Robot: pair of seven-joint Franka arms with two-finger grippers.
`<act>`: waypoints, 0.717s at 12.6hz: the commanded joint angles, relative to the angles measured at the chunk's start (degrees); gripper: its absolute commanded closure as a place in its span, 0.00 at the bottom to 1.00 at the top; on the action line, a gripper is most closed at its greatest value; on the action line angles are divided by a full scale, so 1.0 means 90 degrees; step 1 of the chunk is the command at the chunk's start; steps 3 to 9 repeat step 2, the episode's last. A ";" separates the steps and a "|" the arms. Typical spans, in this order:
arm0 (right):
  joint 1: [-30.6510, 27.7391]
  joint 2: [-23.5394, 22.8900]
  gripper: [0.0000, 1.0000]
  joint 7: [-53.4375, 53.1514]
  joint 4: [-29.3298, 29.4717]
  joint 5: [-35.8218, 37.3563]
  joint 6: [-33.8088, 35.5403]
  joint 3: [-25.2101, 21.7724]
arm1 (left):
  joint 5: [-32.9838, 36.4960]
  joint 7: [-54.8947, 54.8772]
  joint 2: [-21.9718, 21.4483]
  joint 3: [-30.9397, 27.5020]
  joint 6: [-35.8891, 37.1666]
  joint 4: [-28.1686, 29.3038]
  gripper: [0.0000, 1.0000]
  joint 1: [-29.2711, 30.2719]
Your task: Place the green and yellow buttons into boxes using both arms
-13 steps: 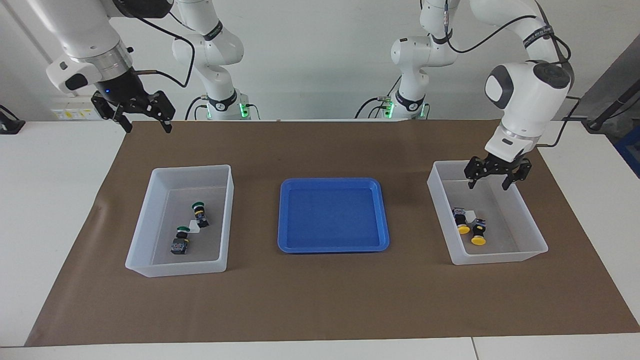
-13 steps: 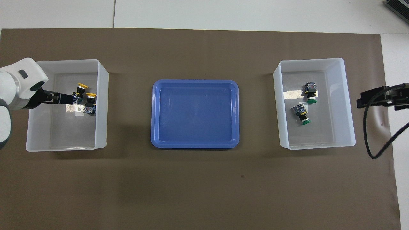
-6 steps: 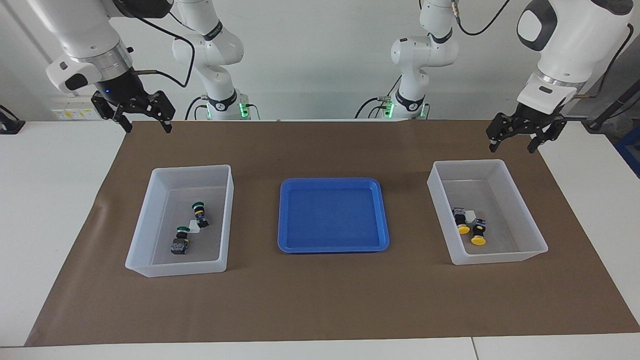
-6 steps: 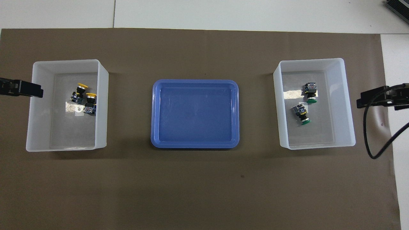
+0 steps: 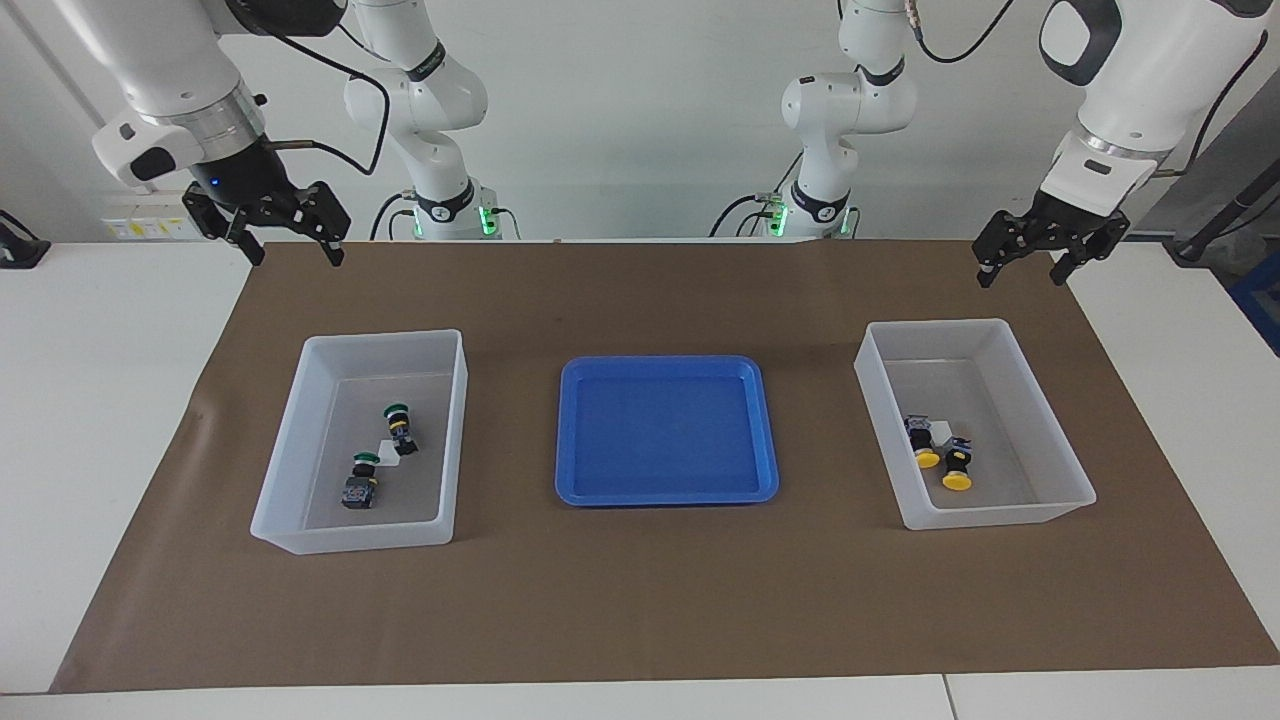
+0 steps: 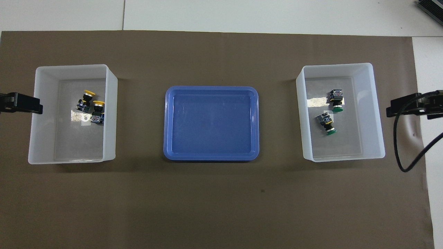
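Note:
Two yellow buttons (image 5: 925,447) (image 6: 86,98) lie side by side in the clear box (image 5: 1000,515) (image 6: 110,114) at the left arm's end. Two green buttons (image 5: 400,428) (image 6: 336,101) lie in the clear box (image 5: 350,535) (image 6: 300,114) at the right arm's end. My left gripper (image 5: 1022,275) (image 6: 20,103) is open and empty, up in the air over the brown mat beside the yellow buttons' box. My right gripper (image 5: 296,255) (image 6: 405,107) is open and empty, waiting over the mat's edge beside the green buttons' box.
An empty blue tray (image 5: 665,430) (image 6: 211,122) lies at the mat's middle between the two boxes. My two white arms with green-lit bases (image 5: 455,215) stand at the robots' edge of the table. A black cable (image 6: 412,152) hangs by the right gripper.
My left gripper has risen out of the yellow buttons' box and drawn back above the mat, leaving both yellow buttons in the box. The right arm has not moved.

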State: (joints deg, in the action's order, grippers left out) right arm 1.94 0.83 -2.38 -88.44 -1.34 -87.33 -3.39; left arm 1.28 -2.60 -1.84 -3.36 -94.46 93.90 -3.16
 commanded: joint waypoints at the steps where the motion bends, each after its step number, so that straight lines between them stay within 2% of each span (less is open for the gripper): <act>1: -0.0040 0.0103 0.00 0.0109 -0.0096 -0.0174 0.0016 0.0006 | 0.0004 0.0064 -0.0206 0.0022 -0.0081 0.0241 0.00 0.0126; 9: -0.0040 0.0103 0.00 0.0109 -0.0096 -0.0174 0.0016 -0.0004 | 0.0013 0.0054 -0.0196 0.0022 -0.0090 0.0241 0.00 0.0117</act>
